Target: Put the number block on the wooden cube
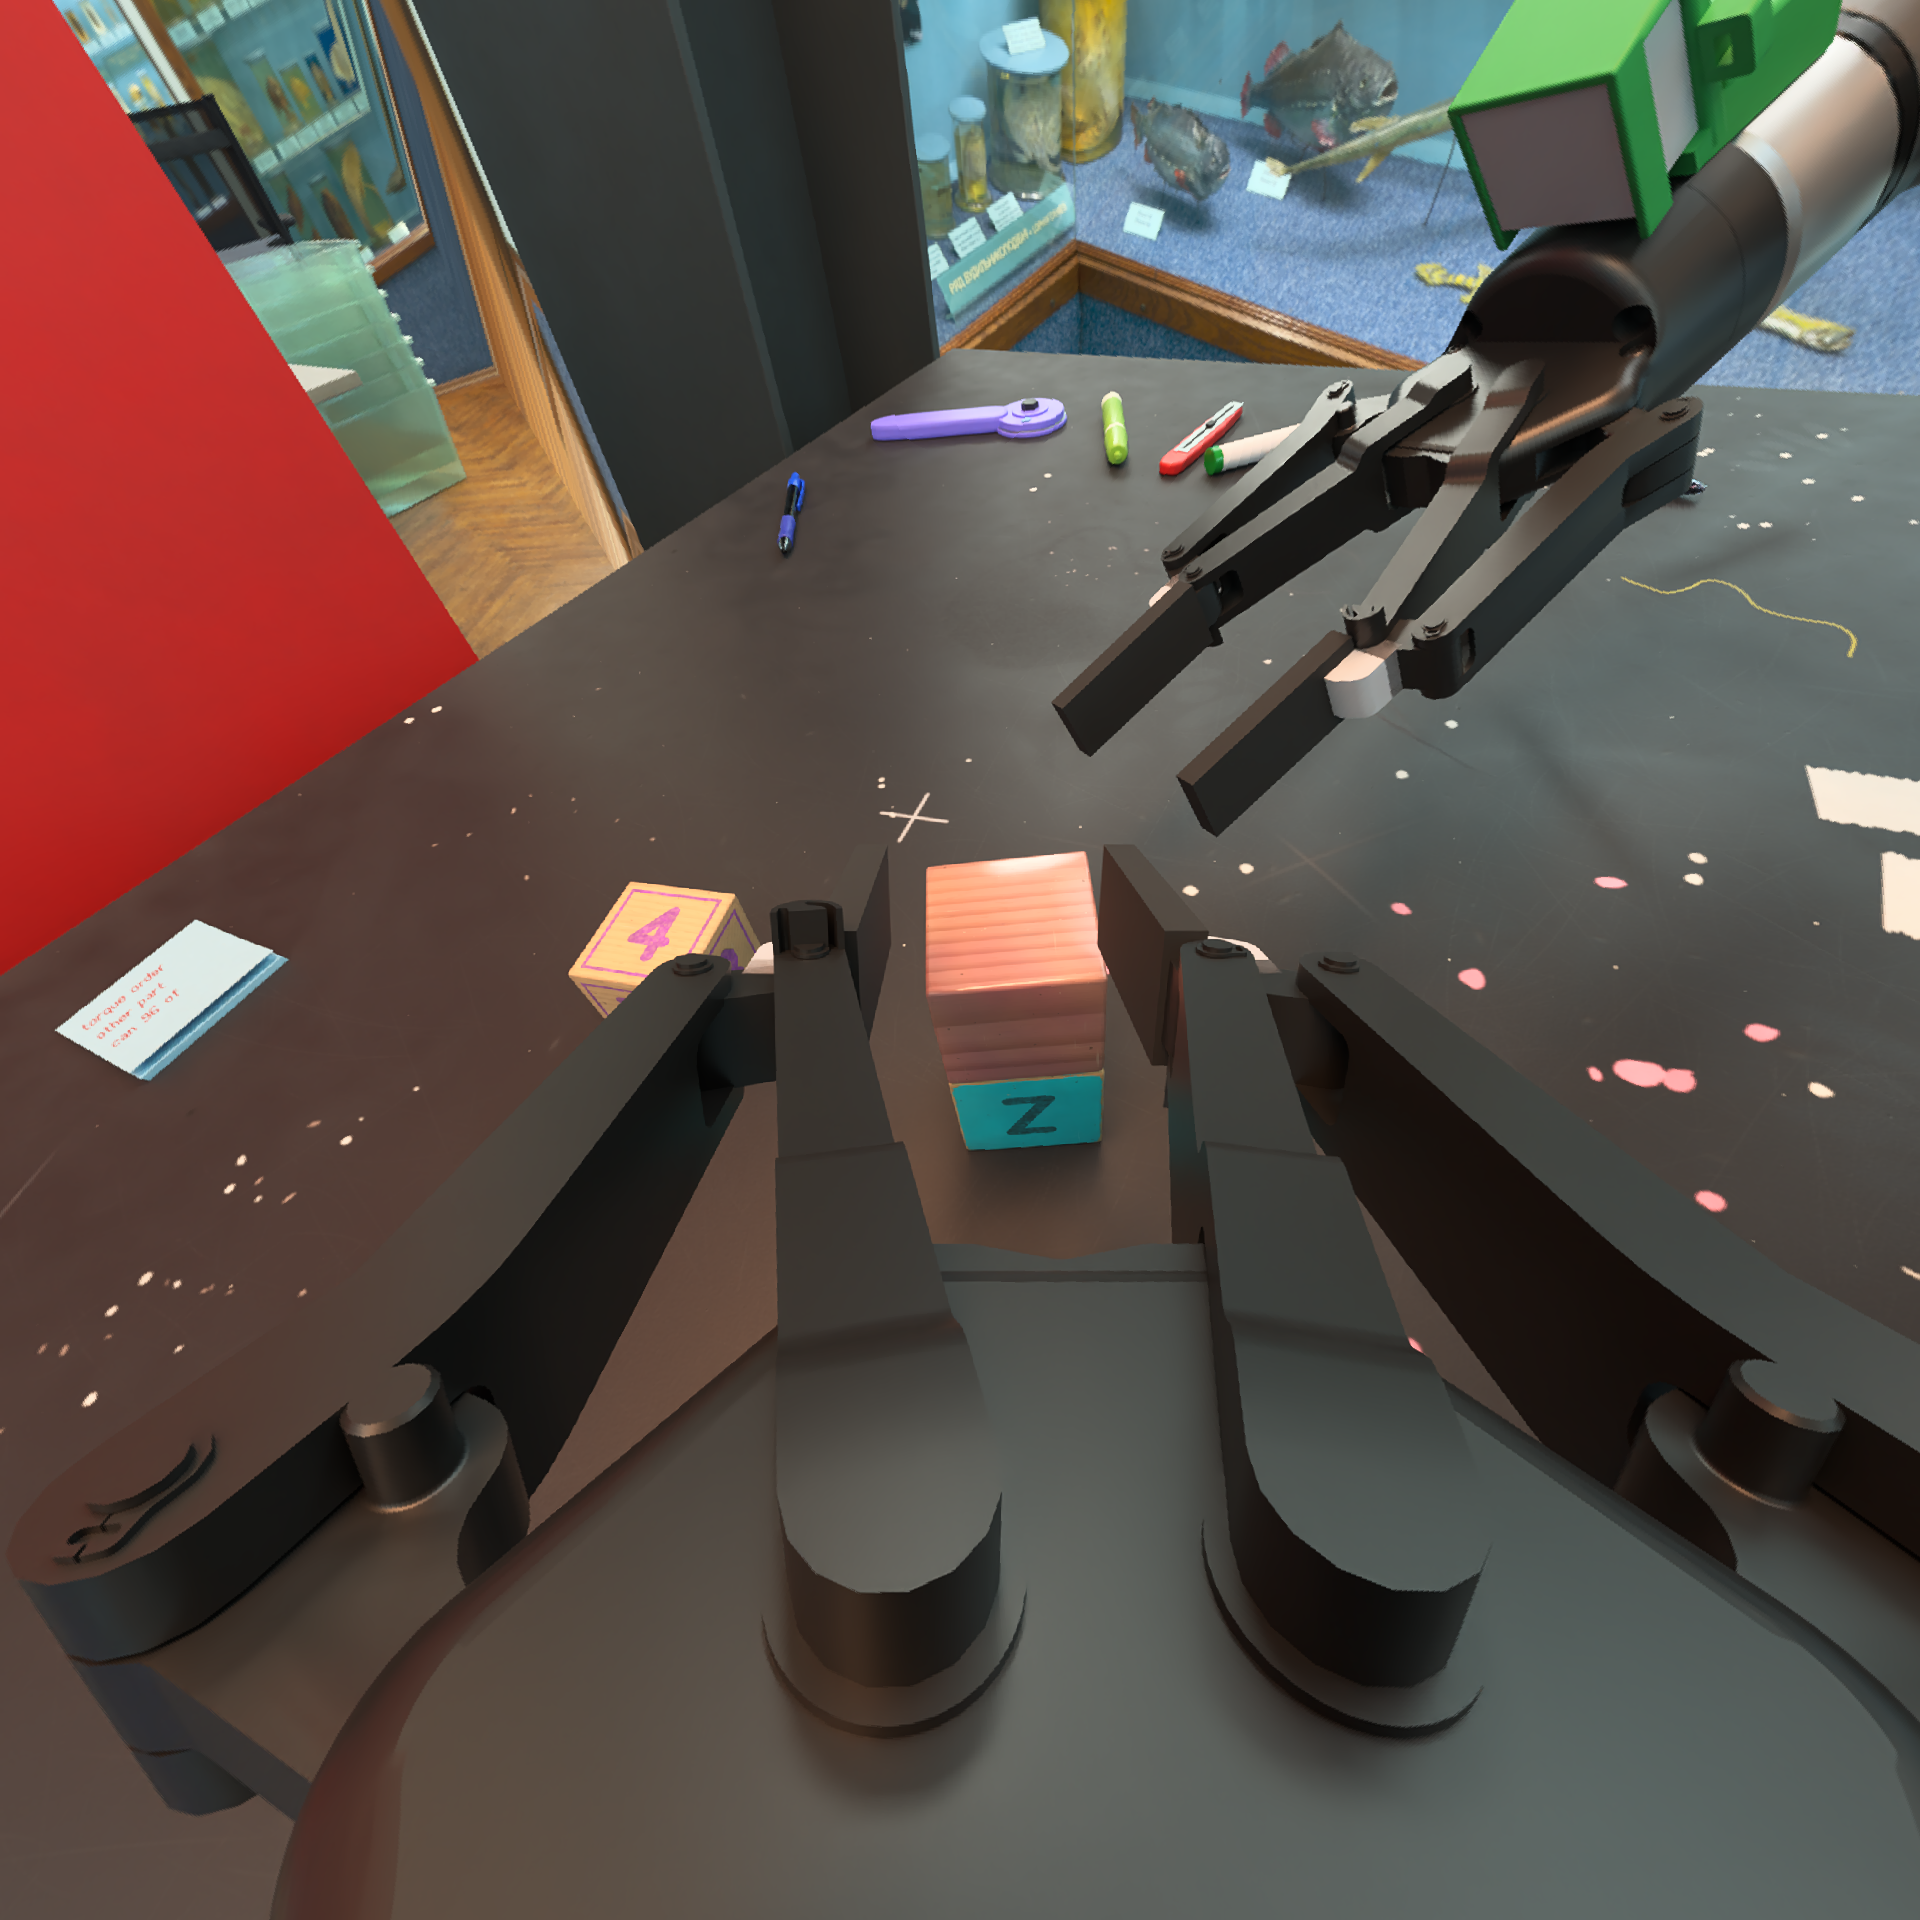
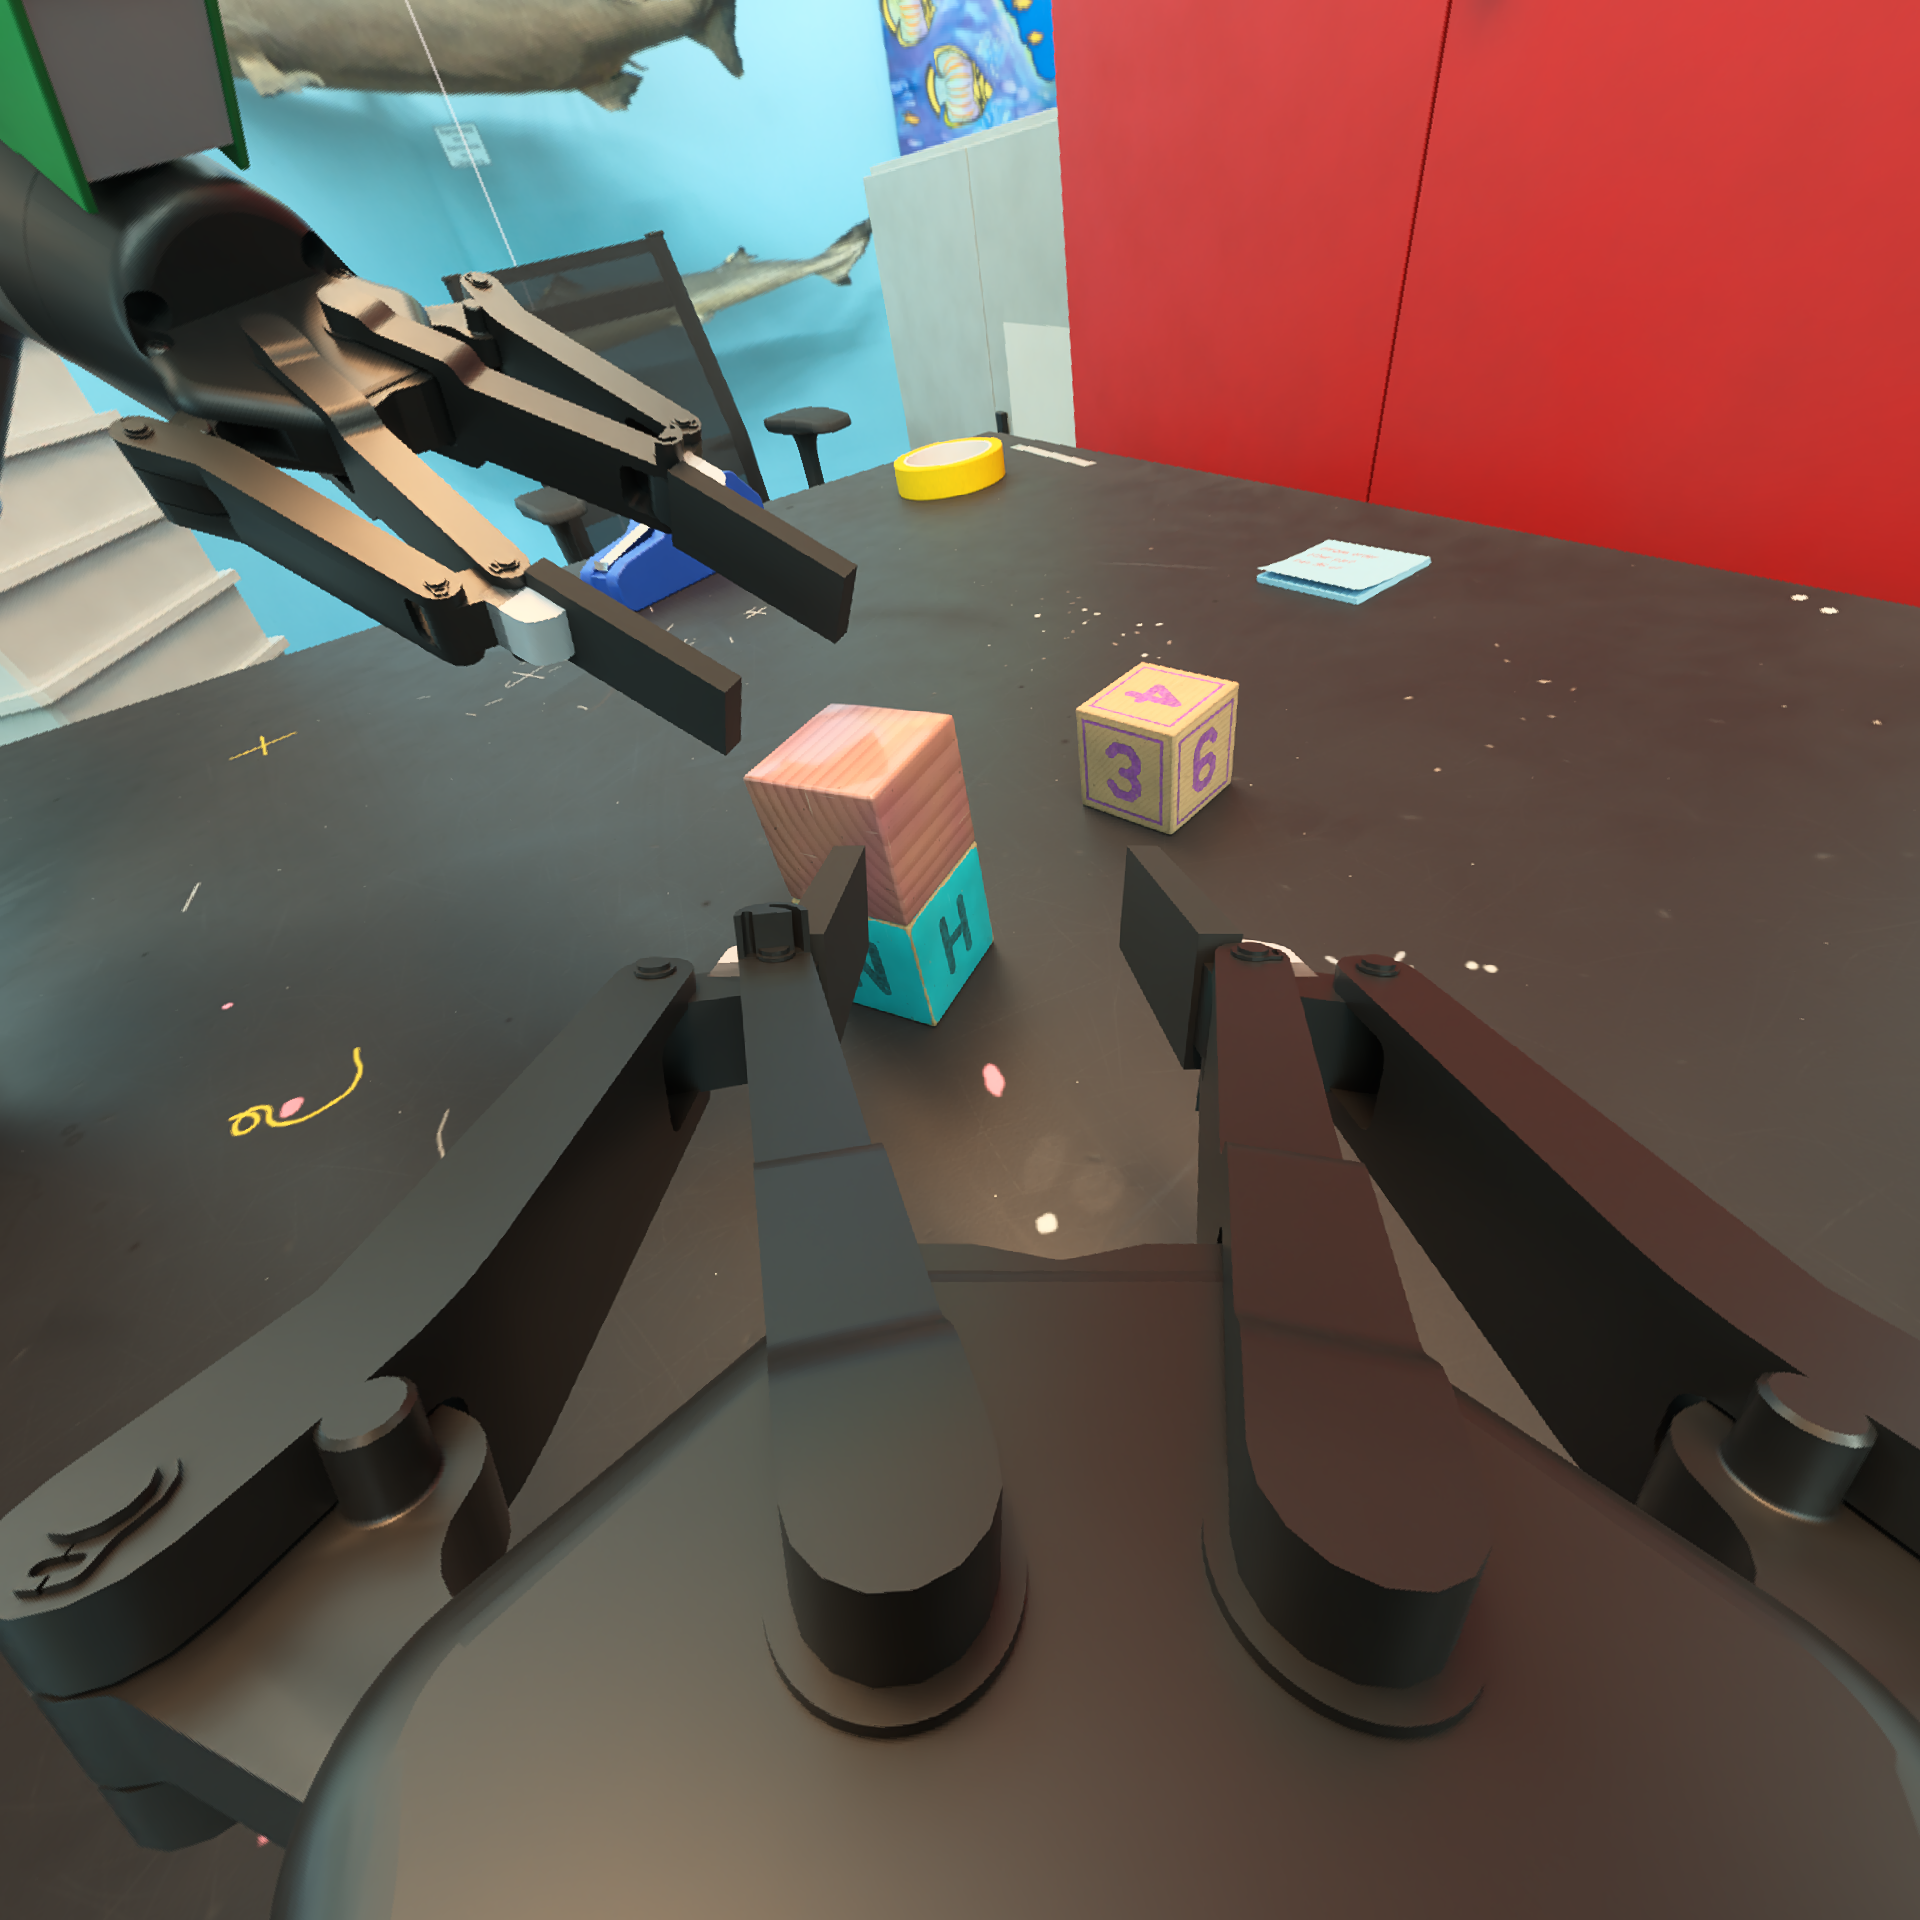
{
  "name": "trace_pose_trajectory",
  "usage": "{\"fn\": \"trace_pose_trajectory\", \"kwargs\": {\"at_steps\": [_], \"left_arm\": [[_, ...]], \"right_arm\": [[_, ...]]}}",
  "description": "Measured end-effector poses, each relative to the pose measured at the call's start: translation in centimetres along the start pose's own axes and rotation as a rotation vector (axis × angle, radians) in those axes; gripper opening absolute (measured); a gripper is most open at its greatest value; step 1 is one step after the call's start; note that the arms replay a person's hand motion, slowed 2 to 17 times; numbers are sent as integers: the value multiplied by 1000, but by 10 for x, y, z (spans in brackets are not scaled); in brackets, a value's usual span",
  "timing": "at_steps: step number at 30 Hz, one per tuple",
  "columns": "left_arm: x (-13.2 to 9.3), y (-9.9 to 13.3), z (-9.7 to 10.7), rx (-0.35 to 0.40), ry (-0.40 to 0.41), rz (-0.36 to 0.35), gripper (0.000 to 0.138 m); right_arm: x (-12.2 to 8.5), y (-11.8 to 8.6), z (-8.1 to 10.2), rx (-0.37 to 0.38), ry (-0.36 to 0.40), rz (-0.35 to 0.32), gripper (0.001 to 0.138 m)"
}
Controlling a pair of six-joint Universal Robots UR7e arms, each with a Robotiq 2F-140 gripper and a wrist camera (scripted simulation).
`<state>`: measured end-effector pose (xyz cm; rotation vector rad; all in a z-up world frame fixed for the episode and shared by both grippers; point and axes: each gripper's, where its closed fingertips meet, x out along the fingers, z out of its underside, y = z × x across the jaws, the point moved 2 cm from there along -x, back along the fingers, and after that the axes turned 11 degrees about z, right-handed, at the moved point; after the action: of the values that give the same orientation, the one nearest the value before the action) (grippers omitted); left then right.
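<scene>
A pinkish wooden cube stands stacked on a teal letter block; both also show in the right wrist view, the cube above the block. The number block, pale wood with purple digits, stands on the dark table by itself, beside the stack. My left gripper is open and empty; it hovers above and behind the stack without touching it. My right gripper is open and empty, just short of the stack and off the table.
A blue note pad lies near the red wall. A purple tool, pens and markers lie along the far edge. A yellow tape roll and a blue tape dispenser sit at the opposite edge.
</scene>
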<state>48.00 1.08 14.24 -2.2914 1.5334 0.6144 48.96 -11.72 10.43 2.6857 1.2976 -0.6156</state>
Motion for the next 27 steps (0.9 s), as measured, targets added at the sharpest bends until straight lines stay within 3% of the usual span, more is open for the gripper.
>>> {"fn": "trace_pose_trajectory", "kwargs": {"at_steps": [27], "left_arm": [[3,2,2,-14,6,10,56]], "right_arm": [[6,-1,10,-8,-59,-1,66]]}}
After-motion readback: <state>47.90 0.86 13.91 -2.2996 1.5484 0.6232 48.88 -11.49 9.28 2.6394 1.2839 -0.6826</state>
